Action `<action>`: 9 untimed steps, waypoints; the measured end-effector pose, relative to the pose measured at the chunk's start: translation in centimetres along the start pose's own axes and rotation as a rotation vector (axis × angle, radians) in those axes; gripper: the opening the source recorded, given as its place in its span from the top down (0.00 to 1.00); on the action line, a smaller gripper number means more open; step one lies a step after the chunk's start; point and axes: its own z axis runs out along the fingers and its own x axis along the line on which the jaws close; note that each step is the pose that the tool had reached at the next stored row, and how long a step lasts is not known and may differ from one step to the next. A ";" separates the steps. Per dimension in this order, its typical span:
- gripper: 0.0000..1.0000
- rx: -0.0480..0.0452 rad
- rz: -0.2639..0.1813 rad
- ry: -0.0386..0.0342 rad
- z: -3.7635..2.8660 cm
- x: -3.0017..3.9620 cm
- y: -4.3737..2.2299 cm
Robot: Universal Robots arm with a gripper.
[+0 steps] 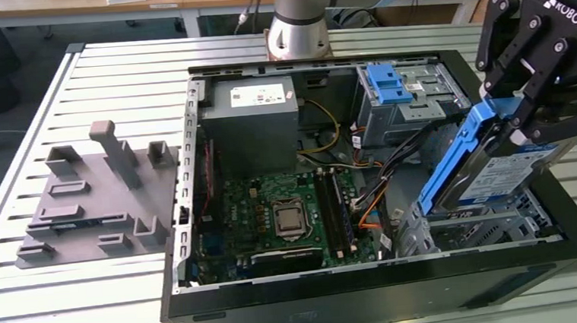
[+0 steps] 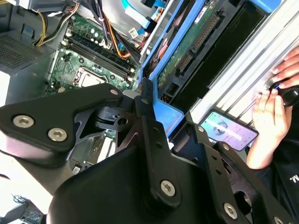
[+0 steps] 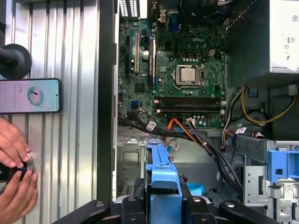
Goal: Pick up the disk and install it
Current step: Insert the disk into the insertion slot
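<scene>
Your arm's gripper is clamped on the disk, fingers closed on its upper end, above the open computer case on the slatted table. The disk hangs steeply tilted at the exterior view's right, its blue rail turned toward the motherboard. Its lower end is at the mouth of the grey metal cage in that corner of the case; you cannot tell from these views whether the two touch. Further back stand the upper drive bay with its blue latch and the grey power supply, both well apart from the disk. In the first wrist view the disk reaches out from the gripper toward a bundle of cables strung across the case floor. In the second wrist view its green underside shows past the gripper's black linkage. Outside the case wall, a person's hands rest on a small knob just beside a phone. By the look of it, the pick-up is done and you are in the install step, with the disk held over its slot but not seated. Seating it would seem to call for taking out the tilt, squaring the rails with the cage's guides, and keeping the loose cables out of the slot. A skewed entry could jam a rail or pinch a wire.
</scene>
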 end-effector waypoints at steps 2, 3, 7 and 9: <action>0.64 0.0000 0.000 0.0000 0.09 0.00 -0.16; 0.64 0.0000 0.000 0.0001 0.12 0.01 -0.21; 0.64 0.0000 0.000 0.0000 0.26 0.01 -0.25; 0.64 0.0000 0.000 0.0000 0.35 0.01 -0.25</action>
